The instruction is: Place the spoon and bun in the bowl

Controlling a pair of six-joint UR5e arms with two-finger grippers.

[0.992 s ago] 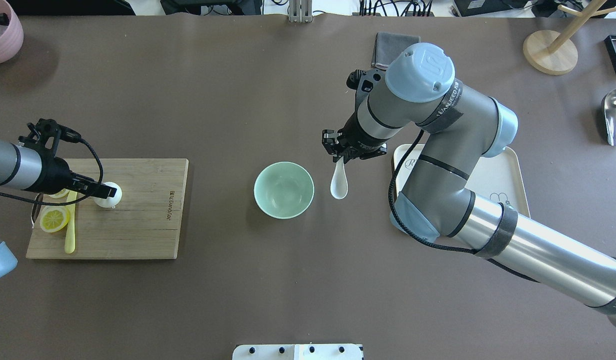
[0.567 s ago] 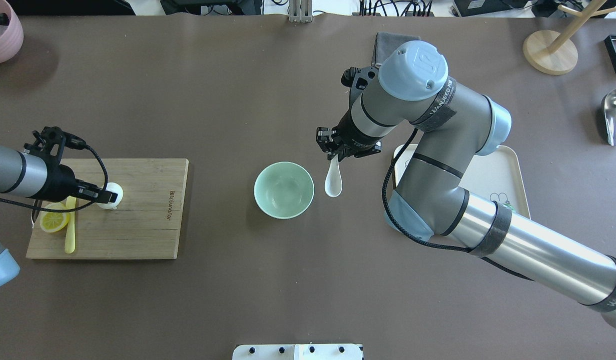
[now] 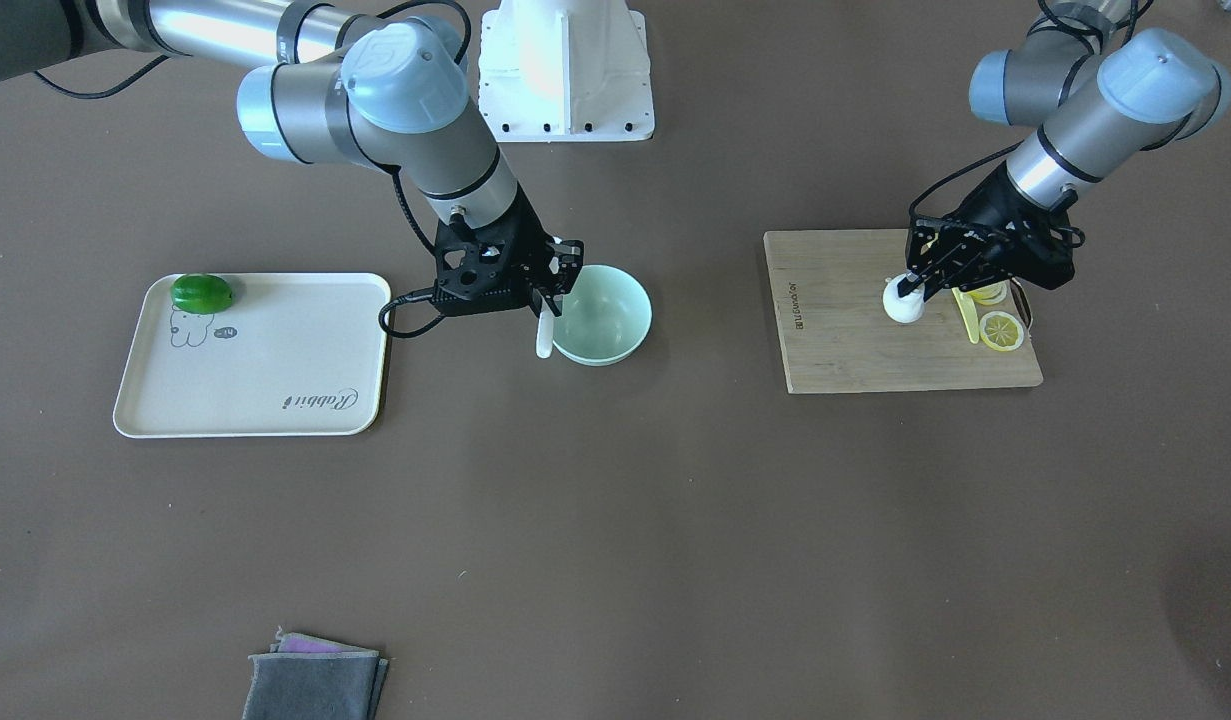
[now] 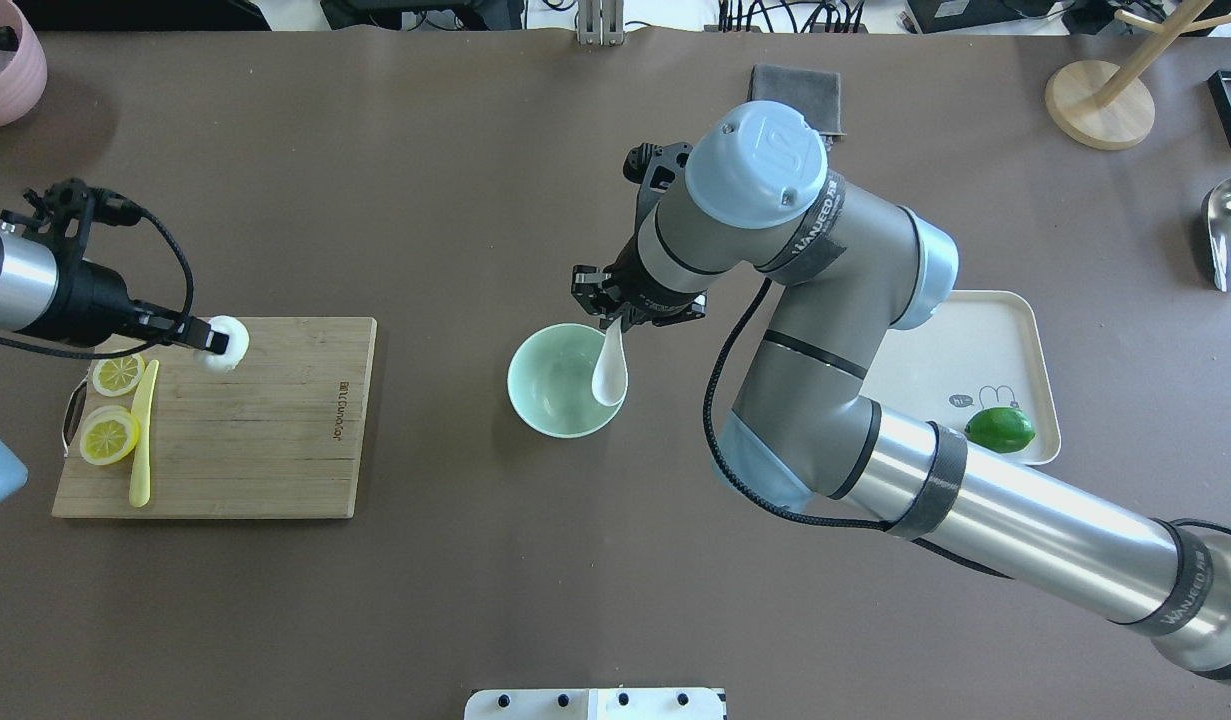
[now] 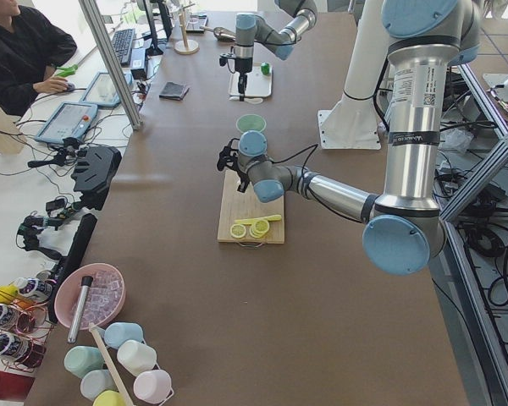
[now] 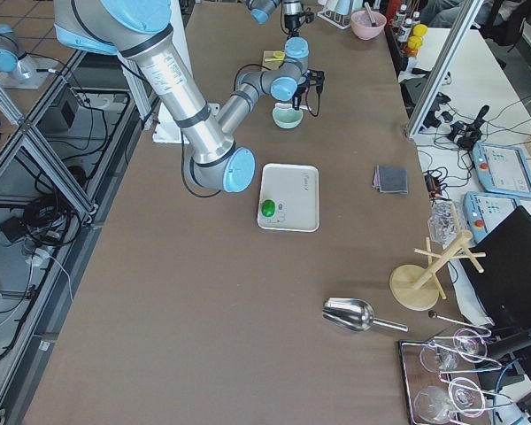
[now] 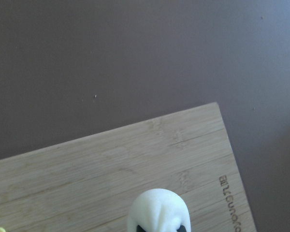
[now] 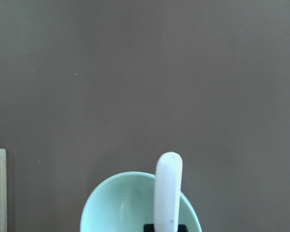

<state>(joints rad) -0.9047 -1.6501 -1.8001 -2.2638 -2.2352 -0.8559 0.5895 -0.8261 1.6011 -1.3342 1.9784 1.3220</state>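
Observation:
My right gripper [image 4: 615, 318] is shut on the handle of the white spoon [image 4: 610, 372]. The spoon hangs scoop-down over the right inner side of the mint-green bowl [image 4: 550, 390]. The right wrist view shows the spoon [image 8: 167, 193] above the bowl [image 8: 116, 208]. My left gripper [image 4: 211, 341] is shut on the white bun [image 4: 225, 343] and holds it over the far edge of the wooden cutting board [image 4: 275, 440]. The left wrist view shows the bun [image 7: 158, 212] between the fingertips. In the front view the bun [image 3: 902, 303] is at the right and the bowl [image 3: 605, 320] at centre.
Two lemon slices [image 4: 108, 437] and a pale yellow knife [image 4: 141, 440] lie on the board's left side. A cream tray [image 4: 975, 340] with a green fruit [image 4: 999, 428] sits right of the bowl. A grey cloth [image 4: 800, 95], a wooden stand [image 4: 1100, 95] and a metal scoop [image 4: 1230, 230] lie at the back right.
My right gripper has carried the spoon left, from beside the bowl to over it. My left gripper has lifted the bun and drawn it toward the board's far edge.

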